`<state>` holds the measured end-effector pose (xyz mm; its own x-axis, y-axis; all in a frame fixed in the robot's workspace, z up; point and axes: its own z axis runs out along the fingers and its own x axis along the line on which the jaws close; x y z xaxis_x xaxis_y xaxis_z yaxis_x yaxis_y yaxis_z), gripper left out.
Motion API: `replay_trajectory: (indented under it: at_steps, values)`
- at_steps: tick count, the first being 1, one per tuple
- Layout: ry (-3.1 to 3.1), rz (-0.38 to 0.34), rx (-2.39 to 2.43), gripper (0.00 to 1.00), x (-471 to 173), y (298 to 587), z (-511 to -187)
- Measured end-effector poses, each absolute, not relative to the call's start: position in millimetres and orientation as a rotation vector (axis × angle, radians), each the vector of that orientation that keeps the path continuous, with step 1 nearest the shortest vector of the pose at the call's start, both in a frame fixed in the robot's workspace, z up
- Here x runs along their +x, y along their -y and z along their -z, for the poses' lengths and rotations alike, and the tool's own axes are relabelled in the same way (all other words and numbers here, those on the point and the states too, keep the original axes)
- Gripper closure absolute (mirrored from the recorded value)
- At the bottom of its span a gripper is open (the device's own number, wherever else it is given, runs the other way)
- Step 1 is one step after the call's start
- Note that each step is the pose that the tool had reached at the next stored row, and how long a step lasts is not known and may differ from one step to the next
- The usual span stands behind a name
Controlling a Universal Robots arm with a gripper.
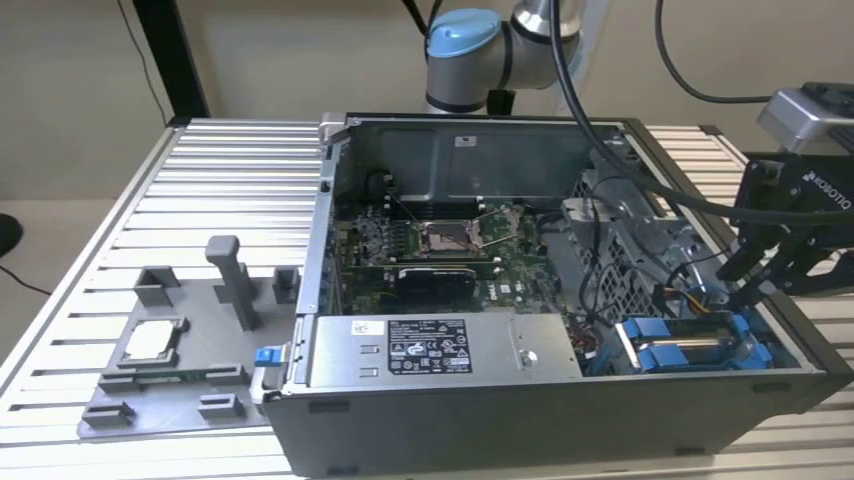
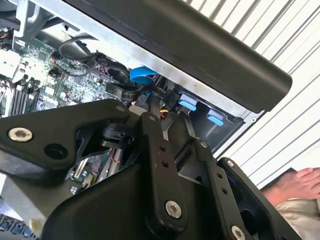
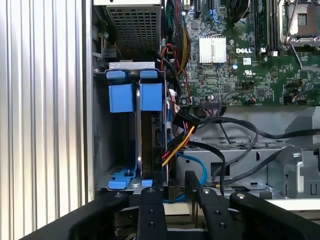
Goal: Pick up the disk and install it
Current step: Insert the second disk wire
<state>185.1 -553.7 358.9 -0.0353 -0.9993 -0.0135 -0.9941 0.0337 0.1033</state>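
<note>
The disk stands edge-on in the drive cage of the open computer case, its blue bracket tabs facing out. In the exterior view the blue bracket sits in the case's front corner on the exterior view's right. My gripper hovers just above that cage. Its black fingers are spread apart, and between them I see cables, not the disk. In the second wrist view the gripper hangs over the same corner, with blue tabs beyond it.
A grey power supply box with a label fills the case front. The motherboard lies behind it. Red, yellow and black cables run beside the cage. A grey fixture plate with a CPU chip lies on the exterior view's left. A person's hand rests nearby.
</note>
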Motion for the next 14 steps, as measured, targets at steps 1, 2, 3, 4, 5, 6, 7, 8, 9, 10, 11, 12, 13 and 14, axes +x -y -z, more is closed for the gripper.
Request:
replay_trajectory:
  at_steps: [1,2,3,4,5,6,7,8,9,10,11,12,13,14]
  values:
    - [2.213,0.129,2.138,0.00,185.1,553.6,-358.7]
    - [2.213,0.130,2.138,0.00,185.1,553.6,-358.2]
    - [2.213,0.129,2.138,0.00,185.1,553.6,-357.8]
    - [2.213,0.129,2.138,0.00,185.0,553.6,-357.3]
    - [2.213,0.129,2.138,0.00,185.1,553.6,-356.9]
    - [2.213,0.129,2.138,0.00,185.1,553.5,-356.5]
    - [2.213,0.129,2.138,0.00,185.2,553.3,-356.1]
    - [2.213,0.129,2.138,0.00,185.3,553.2,-355.7]
    - [2.213,0.129,2.138,0.00,185.4,553.0,-355.3]
    - [2.213,0.129,2.138,0.00,185.9,552.9,-354.9]
    - [2.213,0.129,2.138,0.00,186.3,552.9,-354.4]
    - [2.213,0.129,2.138,0.00,186.8,552.9,-354.0]
    - [2.213,0.129,2.138,0.00,187.2,552.8,-353.6]
    - [2.213,0.129,2.138,0.00,187.3,552.8,-353.3]
